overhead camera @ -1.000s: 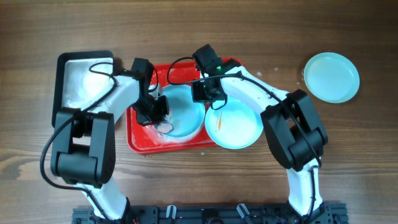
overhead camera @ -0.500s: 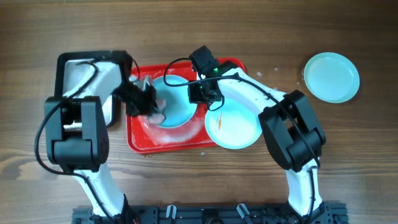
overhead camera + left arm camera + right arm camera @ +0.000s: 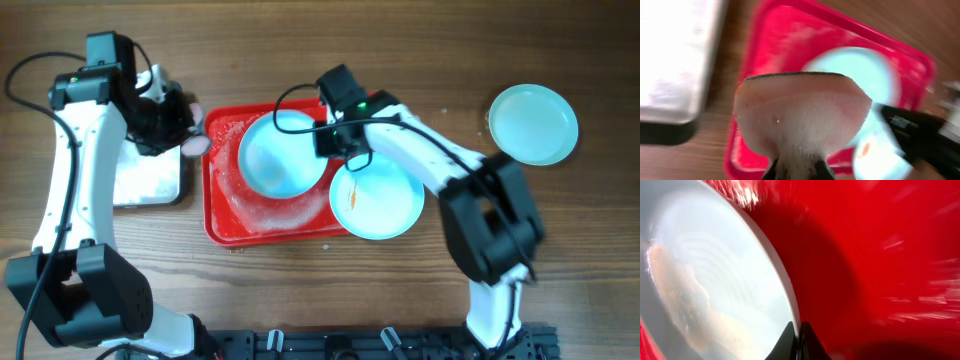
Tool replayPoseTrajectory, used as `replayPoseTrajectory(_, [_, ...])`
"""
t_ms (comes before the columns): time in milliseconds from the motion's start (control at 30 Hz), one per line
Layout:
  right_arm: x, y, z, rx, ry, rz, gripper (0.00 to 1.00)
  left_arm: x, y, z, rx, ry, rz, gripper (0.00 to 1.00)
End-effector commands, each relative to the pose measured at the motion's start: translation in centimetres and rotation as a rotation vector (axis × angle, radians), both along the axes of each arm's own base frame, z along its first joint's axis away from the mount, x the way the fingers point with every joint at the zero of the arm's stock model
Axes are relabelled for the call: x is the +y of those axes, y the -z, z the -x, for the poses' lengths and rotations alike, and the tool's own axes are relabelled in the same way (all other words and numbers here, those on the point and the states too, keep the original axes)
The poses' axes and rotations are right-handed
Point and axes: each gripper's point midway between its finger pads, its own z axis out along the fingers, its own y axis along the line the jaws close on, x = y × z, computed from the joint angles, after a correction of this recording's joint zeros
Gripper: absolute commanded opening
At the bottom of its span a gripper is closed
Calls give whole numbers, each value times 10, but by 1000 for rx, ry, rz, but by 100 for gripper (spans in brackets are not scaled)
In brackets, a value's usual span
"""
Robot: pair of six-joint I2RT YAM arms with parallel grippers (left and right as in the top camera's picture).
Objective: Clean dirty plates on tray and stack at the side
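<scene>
The red tray (image 3: 268, 222) is wet with suds. My right gripper (image 3: 333, 140) is shut on the right rim of a pale blue plate (image 3: 282, 155) and holds it tilted over the tray. In the right wrist view the rim (image 3: 785, 292) is pinched between my jaws (image 3: 797, 341), with the tray (image 3: 880, 255) behind. My left gripper (image 3: 172, 128) is shut on a foamy pink sponge (image 3: 196, 142) above the tray's left edge. The sponge (image 3: 802, 107) fills the left wrist view. A second plate (image 3: 378, 200) with an orange smear lies over the tray's right edge. A third plate (image 3: 533, 123) lies at the far right.
A black-rimmed silver metal pan (image 3: 150, 178) stands left of the tray, under my left arm. It also shows in the left wrist view (image 3: 675, 55). Bare wooden table lies around the tray and between it and the far-right plate.
My left gripper has lifted the sponge off the held plate and swung left and back, towards the pan. My right gripper still holds the plate, now shifted slightly back.
</scene>
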Motion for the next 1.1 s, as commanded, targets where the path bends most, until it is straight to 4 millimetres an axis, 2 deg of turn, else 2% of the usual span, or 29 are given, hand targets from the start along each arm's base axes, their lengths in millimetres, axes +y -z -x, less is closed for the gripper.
replayPoseTrajectory(0, [-40, -94, -28, -335, 54, 173, 4, 22, -1, 1, 6, -58, -95, 4])
replayPoseTrajectory(67, [-65, -133, -33, -491, 84, 348, 4, 22, -2, -1, -4, -58, -96, 4])
replayPoseTrajectory(100, [-76, -146, -34, -555, 99, 449, 4, 22, -2, -2, -5, -59, -96, 4])
replayPoseTrajectory(167, [-86, -160, -31, -634, 120, 615, 4, 21, 0, -2, -4, -57, -96, 4])
replayPoseTrajectory(233, [-85, -170, -25, -705, 146, 726, 4, 21, 3, 0, 2, -56, -95, 4])
replayPoseTrajectory(300, [-72, -172, -19, -743, 122, 756, 4, 21, 7, -1, 9, -55, -94, 4])
replayPoseTrajectory(400, [-46, -164, -9, -766, -4, 793, 4, 20, 11, -2, 10, -52, -94, 4])
replayPoseTrajectory(467, [-41, -161, -8, -773, -74, 878, 4, 18, 11, -5, -1, -46, -96, 4])
replayPoseTrajectory(533, [-41, -160, -11, -776, -191, 1035, 4, 18, 10, -7, -9, -45, -97, 4])
replayPoseTrajectory(600, [-43, -162, -10, -781, -202, 1098, 4, 18, 10, -7, -13, -45, -97, 4])
replayPoseTrajectory(700, [-33, -152, -8, -767, -232, 1036, 4, 18, 10, -7, -13, -45, -97, 4])
replayPoseTrajectory(800, [-30, -155, -5, -783, -226, 1048, 4, 18, 10, -9, -21, -45, -98, 4])
replayPoseTrajectory(900, [-24, -150, -3, -775, -246, 1004, 4, 18, 9, -11, -28, -45, -99, 4])
replayPoseTrajectory(1067, [-23, -151, -3, -782, -233, 999, 4, 18, 9, -11, -28, -46, -99, 4])
